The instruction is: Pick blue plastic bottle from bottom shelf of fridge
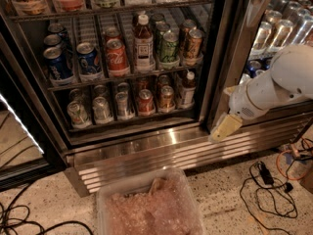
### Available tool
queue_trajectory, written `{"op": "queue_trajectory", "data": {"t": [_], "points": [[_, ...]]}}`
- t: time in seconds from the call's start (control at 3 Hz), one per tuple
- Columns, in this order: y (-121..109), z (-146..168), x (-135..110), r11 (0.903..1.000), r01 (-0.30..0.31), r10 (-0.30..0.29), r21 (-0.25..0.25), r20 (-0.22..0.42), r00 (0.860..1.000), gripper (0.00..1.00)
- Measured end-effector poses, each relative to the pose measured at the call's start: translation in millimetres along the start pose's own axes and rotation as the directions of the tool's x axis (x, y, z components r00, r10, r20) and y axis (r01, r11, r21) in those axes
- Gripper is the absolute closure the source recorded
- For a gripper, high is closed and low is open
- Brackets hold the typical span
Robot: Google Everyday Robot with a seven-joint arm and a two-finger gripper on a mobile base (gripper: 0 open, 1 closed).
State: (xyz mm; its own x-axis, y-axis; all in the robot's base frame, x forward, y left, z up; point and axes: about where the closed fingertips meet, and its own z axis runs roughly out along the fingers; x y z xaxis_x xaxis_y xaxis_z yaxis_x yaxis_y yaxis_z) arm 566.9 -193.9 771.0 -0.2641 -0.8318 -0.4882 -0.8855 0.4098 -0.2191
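Observation:
The blue plastic bottle [186, 89] stands upright at the right end of the bottom shelf [132, 124], small, with a white cap and a pale label. Several soda cans [145, 102] stand to its left on the same rack. The fridge [171, 151] has its left door open, with a ribbed steel grille below. My gripper [224, 128] hangs from the white arm [279, 84], outside the fridge. It is in front of the black centre post, to the right of the bottle and lower than it. It holds nothing.
A taller white-capped bottle [143, 38] and more cans stand on the rack above. A clear plastic bin [149, 207] sits on the floor before the grille. Cables [271, 187] lie on the floor at right and lower left. The right compartment [274, 31] holds cans.

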Motion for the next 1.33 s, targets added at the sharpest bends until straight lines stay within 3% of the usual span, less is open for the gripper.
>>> {"op": "queue_trajectory", "data": {"t": [0.33, 0.67, 1.0, 1.33], "points": [[-11.5, -9.9, -9.1, 0.9972, 0.011, -0.013, 0.074, 0.036, 0.999, 0.00], [-19.9, 9.0, -7.6, 0.9875, -0.100, 0.082, 0.122, 0.147, 0.986, 0.00], [-27.2, 37.6, -5.6, 0.9748, -0.184, 0.152, 0.126, 0.226, 0.962, 0.00], [-25.3, 63.2, -2.8, 0.9691, -0.224, 0.189, 0.104, 0.270, 0.944, 0.00]]}}
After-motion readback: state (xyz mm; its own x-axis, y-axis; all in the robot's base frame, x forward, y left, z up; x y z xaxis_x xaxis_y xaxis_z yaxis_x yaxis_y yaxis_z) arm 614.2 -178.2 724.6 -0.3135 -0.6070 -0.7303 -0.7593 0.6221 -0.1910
